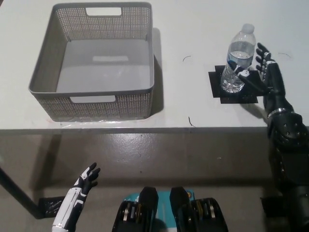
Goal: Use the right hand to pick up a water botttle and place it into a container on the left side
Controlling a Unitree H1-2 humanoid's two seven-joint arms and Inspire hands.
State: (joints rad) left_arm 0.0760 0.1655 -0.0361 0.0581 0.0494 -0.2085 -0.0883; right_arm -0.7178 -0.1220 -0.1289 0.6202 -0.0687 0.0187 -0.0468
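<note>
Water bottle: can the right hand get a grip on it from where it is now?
Probably yes. The right hand is open just right of the water bottle, fingers near its middle, nothing between them. The bottle stands upright on black tape, well clear of the basket.
</note>
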